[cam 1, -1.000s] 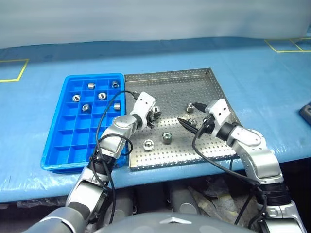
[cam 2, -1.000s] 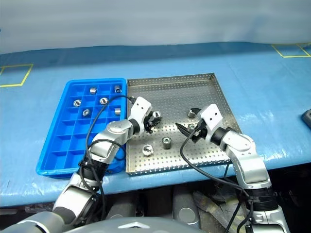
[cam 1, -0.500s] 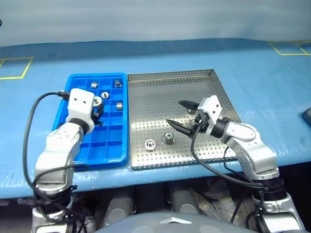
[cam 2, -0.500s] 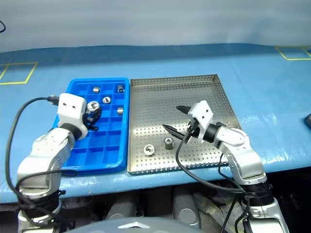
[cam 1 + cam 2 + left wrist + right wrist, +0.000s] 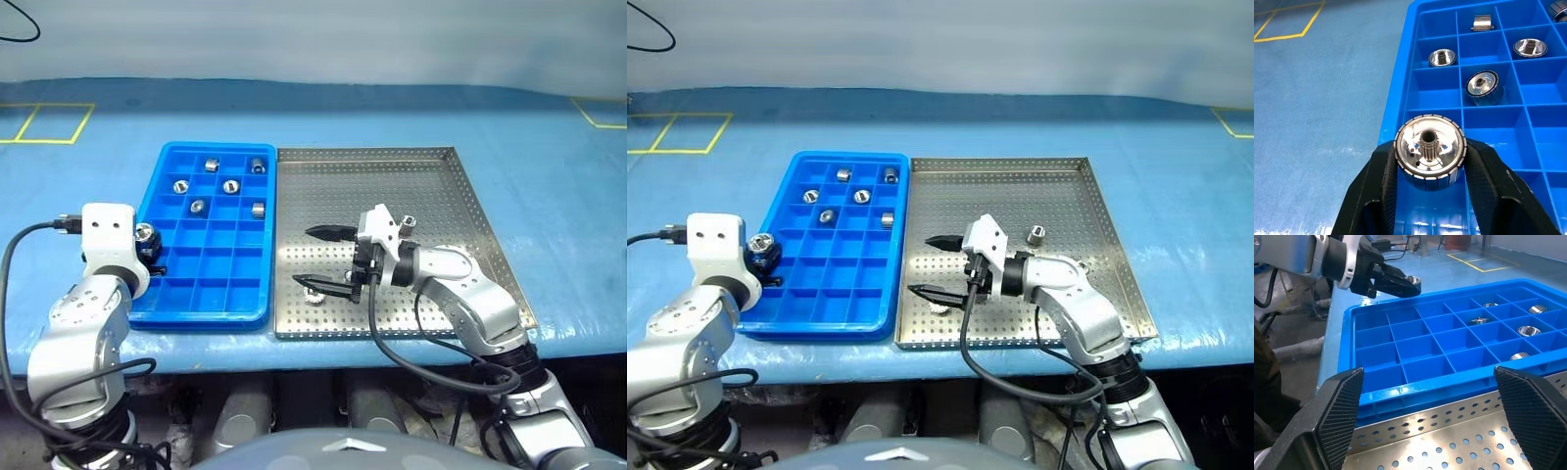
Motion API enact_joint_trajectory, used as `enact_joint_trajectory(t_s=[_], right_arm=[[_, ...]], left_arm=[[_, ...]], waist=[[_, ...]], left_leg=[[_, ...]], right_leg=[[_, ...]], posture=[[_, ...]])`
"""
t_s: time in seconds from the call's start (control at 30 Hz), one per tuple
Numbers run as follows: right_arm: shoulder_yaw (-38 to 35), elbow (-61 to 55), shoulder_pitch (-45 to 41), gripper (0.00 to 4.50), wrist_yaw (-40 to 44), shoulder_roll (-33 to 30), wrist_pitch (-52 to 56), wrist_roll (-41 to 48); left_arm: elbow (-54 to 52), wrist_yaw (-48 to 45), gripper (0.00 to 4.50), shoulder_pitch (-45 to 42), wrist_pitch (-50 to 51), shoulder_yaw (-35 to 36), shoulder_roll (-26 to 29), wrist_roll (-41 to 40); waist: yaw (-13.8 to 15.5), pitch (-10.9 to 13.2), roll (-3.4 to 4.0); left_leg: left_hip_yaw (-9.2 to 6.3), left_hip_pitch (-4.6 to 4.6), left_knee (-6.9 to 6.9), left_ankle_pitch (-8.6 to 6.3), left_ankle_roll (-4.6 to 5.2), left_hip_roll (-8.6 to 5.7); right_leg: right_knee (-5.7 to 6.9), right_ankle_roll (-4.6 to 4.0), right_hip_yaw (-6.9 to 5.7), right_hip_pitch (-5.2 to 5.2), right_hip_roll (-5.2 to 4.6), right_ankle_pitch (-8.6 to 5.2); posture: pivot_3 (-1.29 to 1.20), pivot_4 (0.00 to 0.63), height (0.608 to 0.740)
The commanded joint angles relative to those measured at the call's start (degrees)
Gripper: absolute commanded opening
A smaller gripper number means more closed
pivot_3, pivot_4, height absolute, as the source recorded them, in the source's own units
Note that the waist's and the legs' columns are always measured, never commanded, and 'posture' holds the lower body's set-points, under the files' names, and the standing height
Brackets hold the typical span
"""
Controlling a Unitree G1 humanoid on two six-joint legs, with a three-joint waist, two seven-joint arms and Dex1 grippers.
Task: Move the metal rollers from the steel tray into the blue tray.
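My left gripper (image 5: 147, 247) is shut on a shiny metal roller (image 5: 1430, 152) and holds it just above the left rim of the blue tray (image 5: 211, 279). Several more rollers (image 5: 231, 186) lie in the far compartments of that tray. To its right, the steel tray (image 5: 392, 186) has one roller (image 5: 408, 223) near its middle right. Another roller (image 5: 939, 306) lies by the nearer finger of my right gripper (image 5: 304, 257). That gripper is open and empty. It points left over the steel tray's left part, toward the blue tray (image 5: 1415, 357).
Both trays lie side by side on a blue-covered table (image 5: 88, 186), close to its front edge. Yellow tape squares (image 5: 49, 122) mark the cover at the far left and far right. Black cables loop from both wrists below the table edge.
My left gripper has carried the roller from the steel tray leftward across the blue tray to its left rim. My open right gripper has swung left over the steel tray. The camera view has shifted too.
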Motion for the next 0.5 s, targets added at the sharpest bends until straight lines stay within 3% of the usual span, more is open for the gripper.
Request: enact_joint_trajectory(t_s=[0.03,0.5], right_arm=[[-0.24,-1.35,-0.68,4.50,-0.19,0.22,0.05,0.41],[-0.93,-3.27,0.42,4.50,-3.36,-0.30,0.63,-0.04]], left_arm=[[3.39,1.63,1.70,-1.70,-3.41,0.93,-0.79,0.93],[11.83,5.29,1.70,-5.08,-9.11,-0.56,-2.77,0.53]], waist=[[0.19,-0.01,-0.01],[0.14,-0.01,-0.04]], left_leg=[[-0.02,0.00,0.00,0.00,0.00,0.00],[-0.08,-0.01,-0.04,-0.01,0.02,0.01]], right_leg=[[0.00,-0.02,-0.02,0.00,0.01,0.00],[0.01,-0.27,-0.05,-0.01,0.00,-0.10]], posture=[[0.06,0.150,0.740],[0.02,0.150,0.740]])
